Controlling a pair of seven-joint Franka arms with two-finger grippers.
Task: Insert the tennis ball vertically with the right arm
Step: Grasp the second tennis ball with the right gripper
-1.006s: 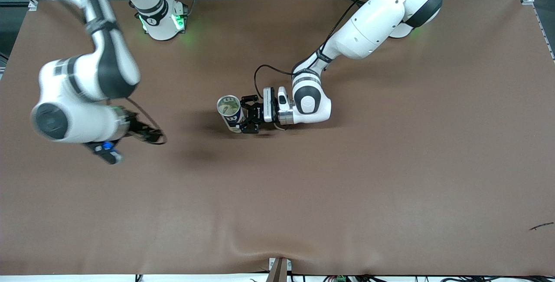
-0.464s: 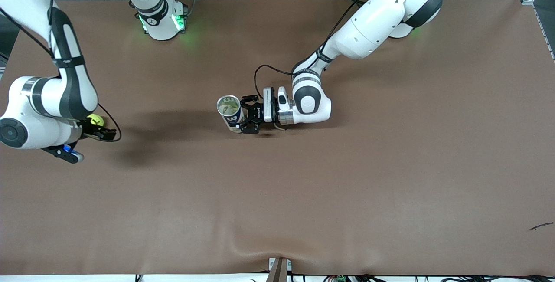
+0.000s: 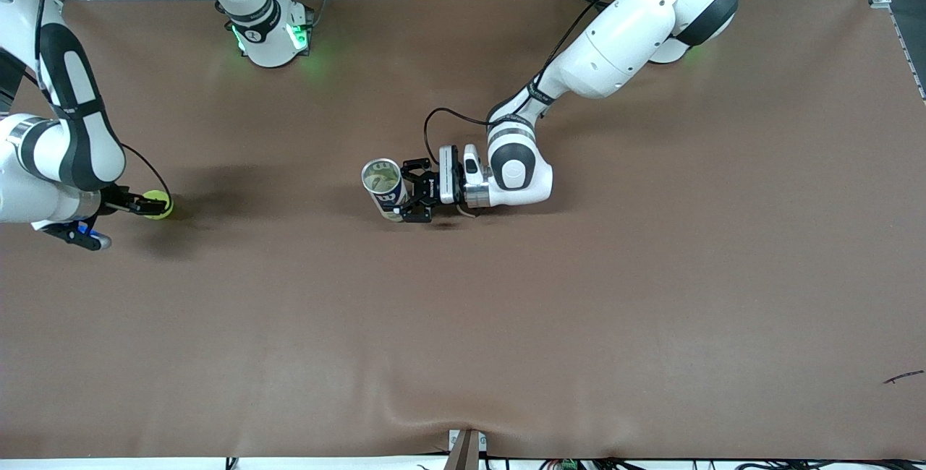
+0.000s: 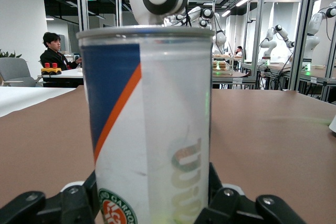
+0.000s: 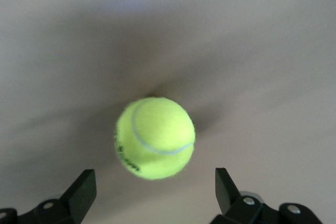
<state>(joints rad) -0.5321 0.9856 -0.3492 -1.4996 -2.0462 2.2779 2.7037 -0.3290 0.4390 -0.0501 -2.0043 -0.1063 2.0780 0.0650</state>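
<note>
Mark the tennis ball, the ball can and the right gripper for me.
tennis ball (image 5: 155, 137): right wrist view, middle of its felt.
ball can (image 3: 381, 177): front view, open top.
right gripper (image 3: 148, 204): front view, between its open fingertips, at the ball.

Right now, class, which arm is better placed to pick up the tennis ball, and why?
The right. Its open pincer sits just short of the tennis ball on the table, fingers spread wider than the ball. The left pincer is shut on the upright tube mid-table.

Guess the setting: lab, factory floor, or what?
Likely a robotics lab: more robot arms on aluminium-frame benches past the brown table, and a person seated at a desk.
</note>
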